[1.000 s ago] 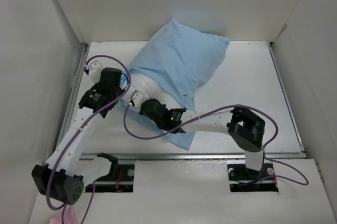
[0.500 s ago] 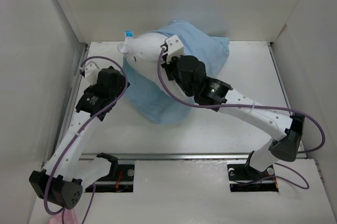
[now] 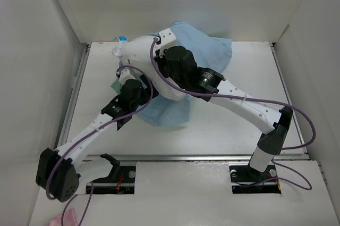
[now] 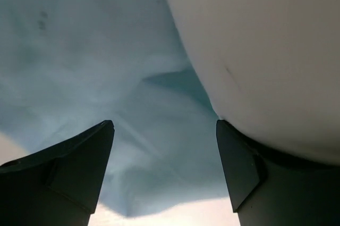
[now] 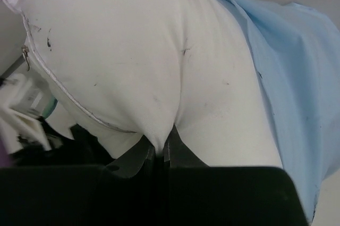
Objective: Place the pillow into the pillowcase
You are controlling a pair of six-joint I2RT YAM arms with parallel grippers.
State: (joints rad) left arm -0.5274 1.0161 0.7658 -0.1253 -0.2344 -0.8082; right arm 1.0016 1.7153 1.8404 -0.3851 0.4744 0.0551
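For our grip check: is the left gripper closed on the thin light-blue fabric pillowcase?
No, the left gripper is open, its fingers spread apart over the light-blue pillowcase.

No writing, brand or number is legible anywhere. The small blue tag point(image 3: 122, 39) on the pillow point(image 3: 139, 50), toward eleven o'clock, is too small to read.

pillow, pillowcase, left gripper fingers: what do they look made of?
The pillow: matte white fabric over soft filling. It puckers where the right gripper pinches it, and a stitched seam runs along one edge. The pillowcase: thin matte light-blue cloth lying in limp folds; fibre cannot be told. On the left gripper, the fingers look dark, matte and hard-edged, probably plastic.
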